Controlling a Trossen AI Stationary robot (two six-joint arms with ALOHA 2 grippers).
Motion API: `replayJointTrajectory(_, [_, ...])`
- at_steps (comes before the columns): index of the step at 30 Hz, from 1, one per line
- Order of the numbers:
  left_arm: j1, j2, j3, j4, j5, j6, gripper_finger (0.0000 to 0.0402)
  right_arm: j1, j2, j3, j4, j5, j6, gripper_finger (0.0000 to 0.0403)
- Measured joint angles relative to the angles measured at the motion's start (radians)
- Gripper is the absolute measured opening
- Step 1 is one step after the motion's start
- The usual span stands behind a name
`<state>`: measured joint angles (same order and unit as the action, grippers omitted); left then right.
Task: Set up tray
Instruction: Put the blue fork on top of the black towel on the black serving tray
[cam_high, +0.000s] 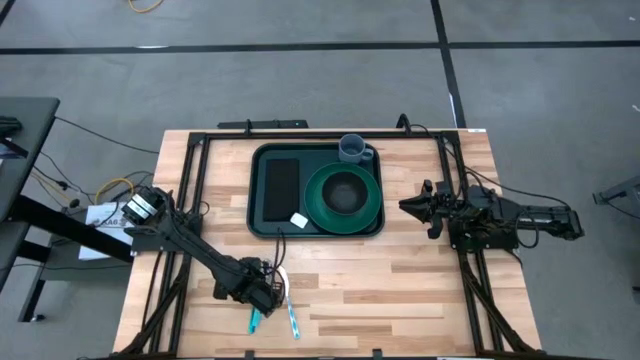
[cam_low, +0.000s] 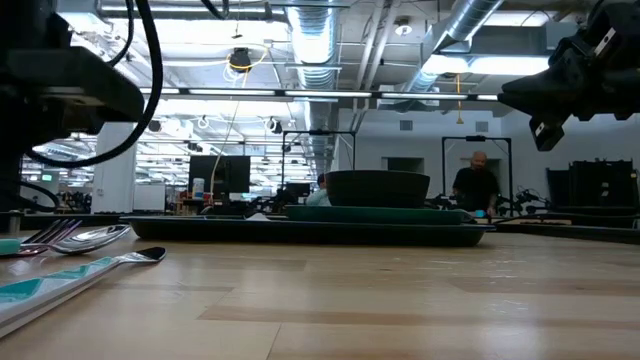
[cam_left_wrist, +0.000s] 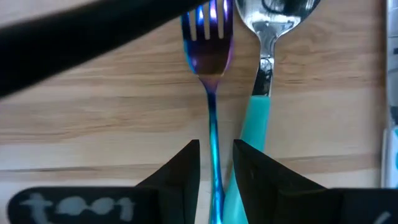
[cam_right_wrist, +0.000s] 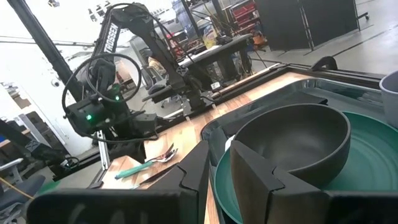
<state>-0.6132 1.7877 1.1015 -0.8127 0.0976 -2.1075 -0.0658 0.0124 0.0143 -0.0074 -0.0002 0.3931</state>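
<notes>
The dark green tray (cam_high: 262, 160) lies at the table's far middle. It holds a flat black rectangle (cam_high: 280, 188), a green plate (cam_high: 372, 205) with a dark bowl (cam_high: 345, 193), and a grey cup (cam_high: 353, 150). My left gripper (cam_high: 262, 292) is low over the cutlery near the table's near edge. It is open, and its fingers (cam_left_wrist: 186, 171) stand on either side of the blue-handled fork's handle (cam_left_wrist: 212, 127) with wood showing between. A teal-handled spoon (cam_left_wrist: 256, 118) lies beside the fork. My right gripper (cam_high: 412, 207) waits slightly open, raised right of the tray.
Another teal-handled utensil (cam_high: 292, 320) lies flat just right of the fork and spoon. A small white piece (cam_high: 299, 219) sits on the tray's near part. Bare wood stretches between the cutlery and the tray. A person (cam_low: 477, 185) stands far behind the table.
</notes>
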Motion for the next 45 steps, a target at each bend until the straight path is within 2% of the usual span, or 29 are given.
replayJointTrajectory(6, [0.004, 0.022, 0.0, 0.003, -0.006, -0.006, 0.0084, 0.0, 0.0, 0.0, -0.001, 0.0, 0.0, 0.0059])
replayJointTrajectory(12, [0.004, 0.045, -0.026, 0.077, -0.001, -0.023, 0.0084, 0.0, 0.0, 0.0, 0.001, 0.0, 0.0, 0.0059])
replayJointTrajectory(18, [0.005, 0.046, -0.033, 0.066, -0.015, -0.032, 0.0082, 0.0, 0.001, 0.0, 0.0, 0.001, 0.0, 0.0059])
replayJointTrajectory(26, [0.006, 0.048, -0.035, 0.068, -0.02, -0.032, 0.0008, 0.0, 0.0, 0.0, 0.0, 0.0, 0.0, 0.0059])
replayJointTrajectory(34, [0.006, 0.049, -0.033, 0.066, -0.022, -0.032, 0.0004, 0.0, 0.0, 0.0, 0.0, 0.0, 0.0, 0.0059])
replayJointTrajectory(45, [0.008, 0.057, 0.074, -0.101, -0.063, -0.013, 0.0001, 0.0, 0.0, 0.0, 0.0, 0.0, 0.0, 0.0059])
